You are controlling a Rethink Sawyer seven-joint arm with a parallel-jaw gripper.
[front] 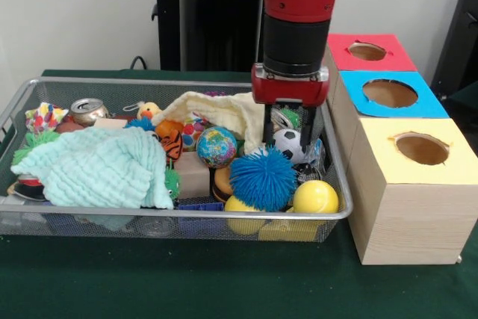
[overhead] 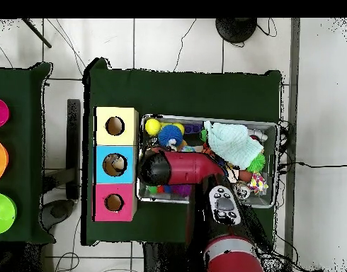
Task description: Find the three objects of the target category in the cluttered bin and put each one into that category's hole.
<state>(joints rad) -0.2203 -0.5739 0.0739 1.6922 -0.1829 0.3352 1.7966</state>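
Dipping into the bin (front: pixel 22 95), the gripper (front: pixel 286 136) hangs beside the soccer ball (front: pixel 287 144), fingers spread; that crinkly plastic looks light, crushable—pinch mid-body.

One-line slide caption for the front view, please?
Sawyer's gripper reaches down into the cluttered wire bin beside a soccer ball, next to the red, blue and yellow holes.

Front camera low, close, facing the robot, overhead straight down, wider, both sharing the bin (front: pixel 340 156) (overhead: pixel 270 127)
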